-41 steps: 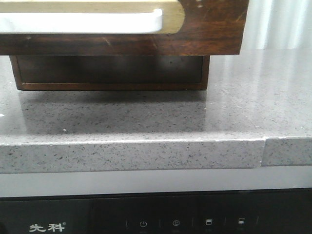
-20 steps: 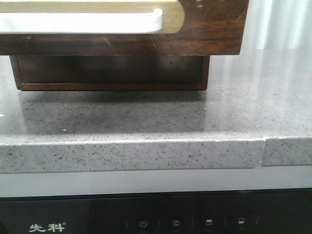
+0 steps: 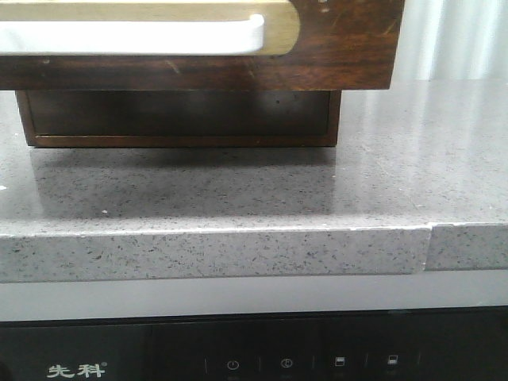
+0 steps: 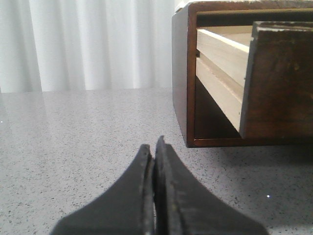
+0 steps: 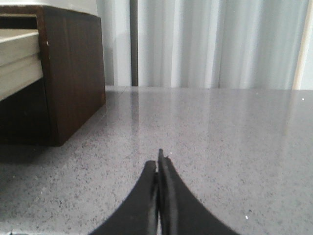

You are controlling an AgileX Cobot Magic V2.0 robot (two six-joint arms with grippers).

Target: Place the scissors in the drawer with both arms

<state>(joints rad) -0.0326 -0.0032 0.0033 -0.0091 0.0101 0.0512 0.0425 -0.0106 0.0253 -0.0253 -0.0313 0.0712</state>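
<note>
While the drawer (image 3: 198, 40) sits pulled out of its cabinet (image 4: 183, 73), you've got left gripper (image 4: 155, 147) and right gripper (image 5: 157, 164) pinched closed, empty, over the counter (image 3: 238, 190).

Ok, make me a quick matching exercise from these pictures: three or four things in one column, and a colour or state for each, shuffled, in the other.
Things:
1. drawer
2. drawer handle
3. left gripper
4. countertop

States or colours:
A. speckled grey
B. pulled out of the cabinet
C. white
D. fingers pressed together, holding nothing

Pairs: 1-B, 2-C, 3-D, 4-A
</note>
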